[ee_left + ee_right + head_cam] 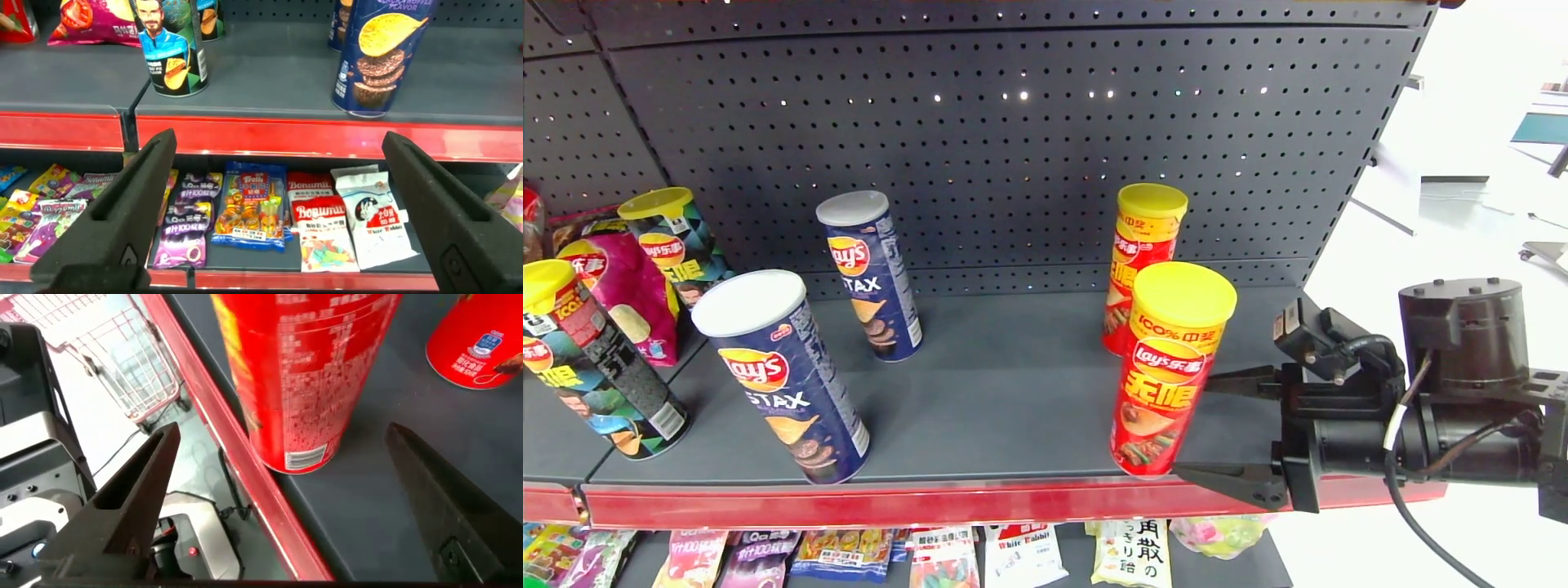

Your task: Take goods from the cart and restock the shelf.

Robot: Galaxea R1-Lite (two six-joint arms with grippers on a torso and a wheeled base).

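A red chip can with a yellow lid (1168,367) stands upright on the dark shelf (1013,400), close to its red front lip. My right gripper (1201,426) is open at the can's right side. Its two fingers only reach up to the can's lower half without pressing it. In the right wrist view the can (302,376) rises just past the spread fingertips of the gripper (282,437). A second red can (1143,245) stands behind it, near the pegboard. My left gripper (278,143) is open and holds nothing, in front of the shelf's red lip (270,135). A red wire cart (106,343) stands on the floor below.
Two blue cans (784,376) (870,273) stand mid-shelf, with dark patterned cans (588,359) (674,241) and a pink bag (625,294) at the left. Free shelf room lies between the blue and red cans. Candy bags (947,555) fill the lower shelf.
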